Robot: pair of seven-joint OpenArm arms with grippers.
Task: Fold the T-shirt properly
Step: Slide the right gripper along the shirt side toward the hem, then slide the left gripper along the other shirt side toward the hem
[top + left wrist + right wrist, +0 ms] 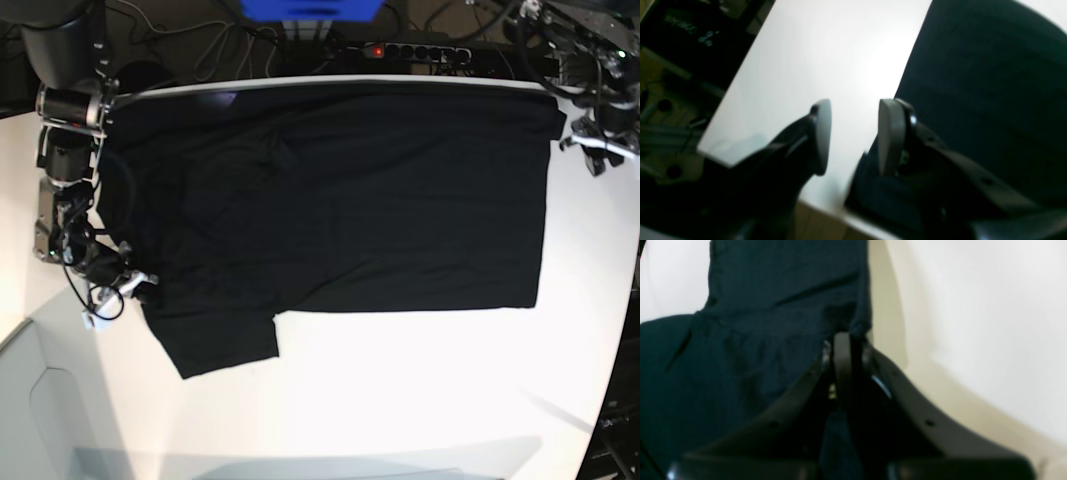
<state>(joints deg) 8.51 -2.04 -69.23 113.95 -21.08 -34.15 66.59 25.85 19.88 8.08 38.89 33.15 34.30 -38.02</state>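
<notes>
- While I watch the base view, the T-shirt (340,200) lies spread flat over the far half of the white bench (400,400), hem toward the right, neck end toward the left.
- One sleeve (215,345) juts out toward the near side at the left.
- My right gripper (128,285) sits at the shirt's left edge; in its wrist view the right fingers (841,350) are pressed together with black cloth (766,323) pinched between them.
- My left gripper (598,140) is at the far right corner of the shirt; its fingers (821,133) stand partly apart with nothing between them, bare bench (826,56) showing in the gap and cloth (990,93) just beside one pad.
</notes>
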